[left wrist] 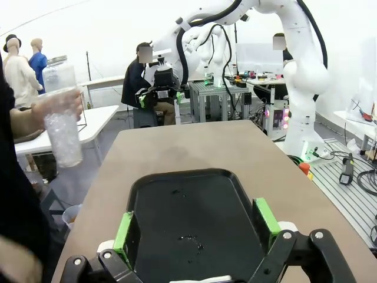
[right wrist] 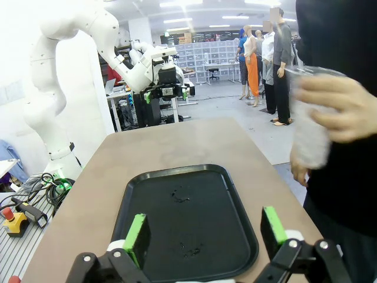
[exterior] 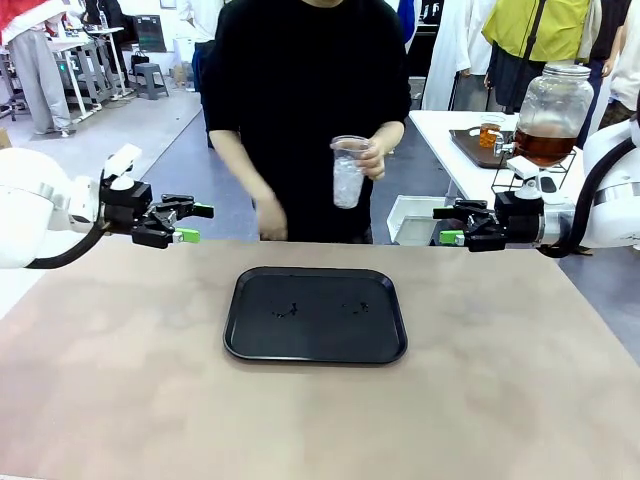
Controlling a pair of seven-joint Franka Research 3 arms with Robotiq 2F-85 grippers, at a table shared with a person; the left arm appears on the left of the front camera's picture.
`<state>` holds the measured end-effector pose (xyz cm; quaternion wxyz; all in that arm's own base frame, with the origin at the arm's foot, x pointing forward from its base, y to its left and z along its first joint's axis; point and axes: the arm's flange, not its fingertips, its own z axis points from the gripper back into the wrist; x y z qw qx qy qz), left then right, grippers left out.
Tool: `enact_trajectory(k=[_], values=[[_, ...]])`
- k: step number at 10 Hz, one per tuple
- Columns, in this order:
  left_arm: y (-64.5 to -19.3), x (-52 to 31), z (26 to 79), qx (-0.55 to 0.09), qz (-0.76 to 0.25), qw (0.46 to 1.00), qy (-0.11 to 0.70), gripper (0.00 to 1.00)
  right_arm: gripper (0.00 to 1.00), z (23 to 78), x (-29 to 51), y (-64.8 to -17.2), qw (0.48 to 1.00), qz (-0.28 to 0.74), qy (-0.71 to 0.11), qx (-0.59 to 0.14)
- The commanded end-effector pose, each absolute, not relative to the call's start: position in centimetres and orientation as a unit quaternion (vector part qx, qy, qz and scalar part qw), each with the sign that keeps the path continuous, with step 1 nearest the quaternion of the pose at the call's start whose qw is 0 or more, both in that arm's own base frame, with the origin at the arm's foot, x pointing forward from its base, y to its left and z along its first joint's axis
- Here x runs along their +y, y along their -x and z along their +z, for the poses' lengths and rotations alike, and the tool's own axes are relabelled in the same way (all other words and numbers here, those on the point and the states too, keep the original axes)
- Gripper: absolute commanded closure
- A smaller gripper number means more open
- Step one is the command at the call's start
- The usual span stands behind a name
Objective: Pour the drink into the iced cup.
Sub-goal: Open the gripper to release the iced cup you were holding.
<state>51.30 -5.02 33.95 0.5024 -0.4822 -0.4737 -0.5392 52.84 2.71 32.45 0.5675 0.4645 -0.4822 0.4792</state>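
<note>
tabletop (exterior: 120, 400) lies bare around a black tray (exterior: 315, 314) at its middle, wide room on every side. i see my left gripper (exterior: 190, 222) and right gripper (exterior: 447, 225) hanging spread and empty over the far corners, well apart from the tray. person's hand (exterior: 372, 158) holds the iced cup (exterior: 348, 171) above the far edge. drink (exterior: 545, 146) sits low in the jar (exterior: 555, 112) on a side table.

The flat black plastic tray (exterior: 315, 314) lies unobstructed mid-table; the person's hand (exterior: 372, 157) holds a clear plastic iced cup (exterior: 348, 172) above the far edge.
</note>
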Motion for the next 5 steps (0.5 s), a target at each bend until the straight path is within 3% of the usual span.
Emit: enact_trajectory(k=[1,5], values=[[-51.28,-4.88,33.97,-0.475,-0.538,0.503,0.482,0.00,0.00,32.74,2.56,-52.74,0.567,0.476,-0.471,-0.480],[-51.28,-4.88,33.97,-0.475,-0.538,0.503,0.482,0.00,0.00,32.74,2.56,-52.74,0.567,0.476,-0.471,-0.480]])
